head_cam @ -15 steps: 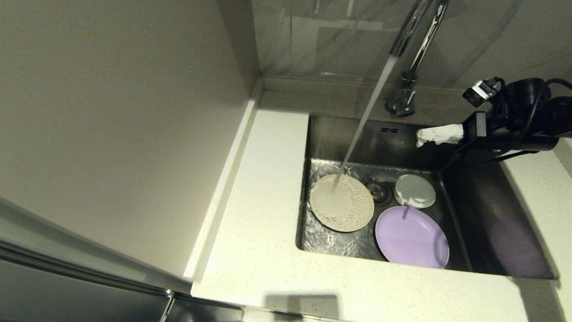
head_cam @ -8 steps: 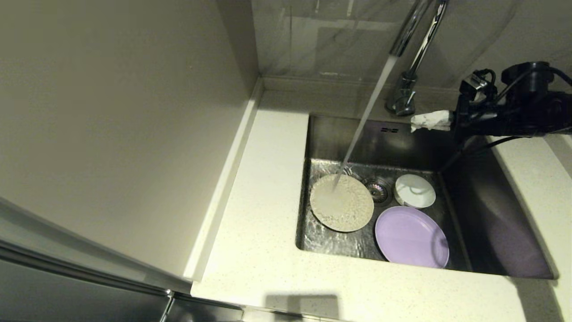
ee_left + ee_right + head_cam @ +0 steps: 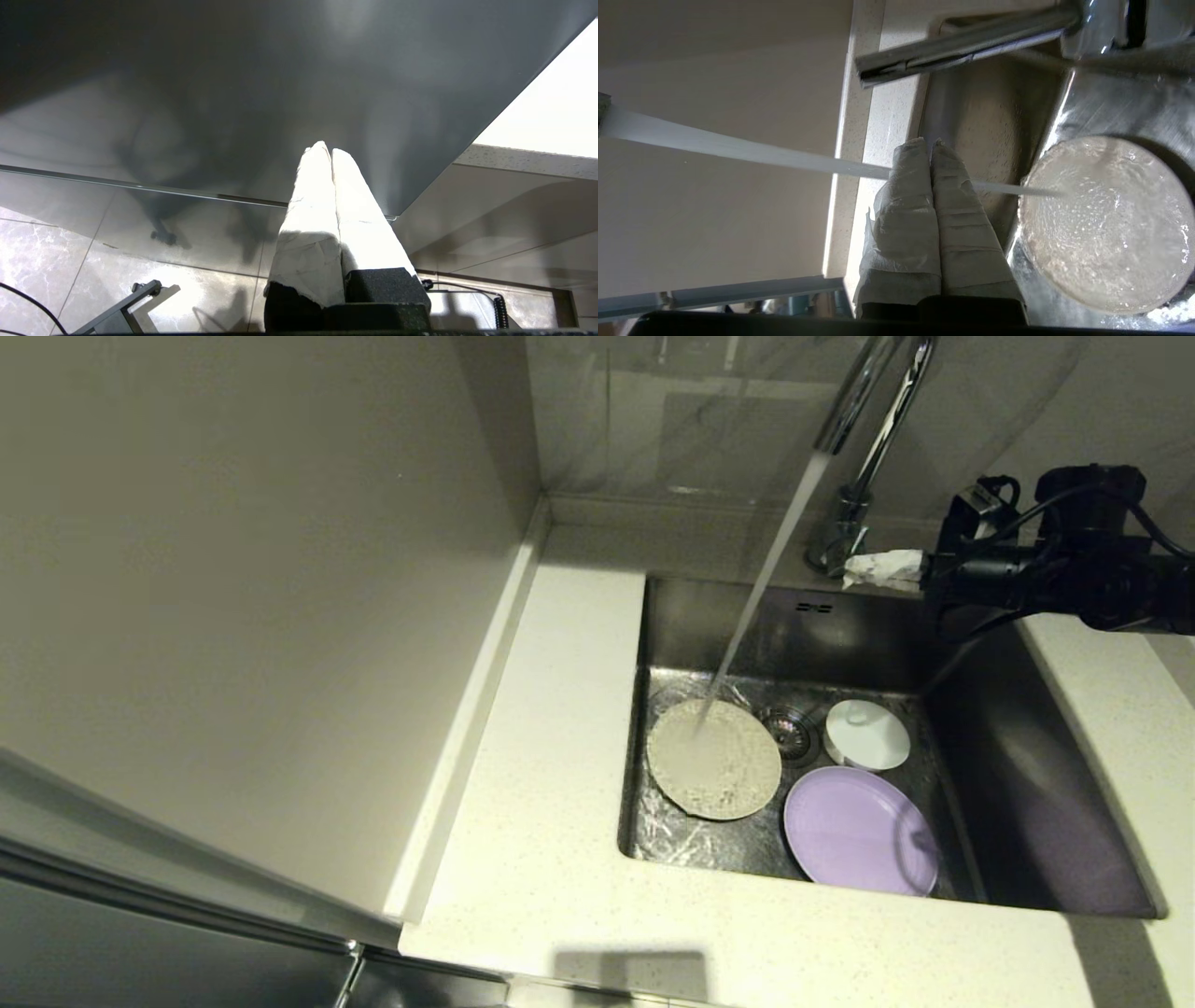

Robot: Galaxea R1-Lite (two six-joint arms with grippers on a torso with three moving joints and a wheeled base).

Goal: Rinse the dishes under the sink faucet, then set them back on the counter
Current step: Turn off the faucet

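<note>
All three dishes lie in the sink [image 3: 840, 625]. The cream plate [image 3: 714, 761] is at the left, and water from the faucet [image 3: 868, 429] runs onto it. The white bowl [image 3: 868, 735] is behind the purple plate [image 3: 859, 831]. My right gripper [image 3: 854, 569] hovers at the sink's back rim, right beside the faucet base, shut and holding nothing. In the right wrist view its taped fingers [image 3: 928, 142] point past the water stream, with the wet cream plate [image 3: 1106, 224] and a chrome faucet part [image 3: 966, 44] in sight. My left gripper [image 3: 325, 148] is shut and empty, low beside the cabinet front.
The counter [image 3: 560, 803] runs along the sink's left and front, and a narrower strip [image 3: 1120, 728] lies at the right under my right arm. A tall cabinet panel [image 3: 233, 616] closes off the left. The drain strainer [image 3: 789, 728] sits between the cream plate and the bowl.
My right gripper has moved back and to the left, from over the sink's right rear to the faucet base, staying shut. Water keeps running and the dishes have not moved.
</note>
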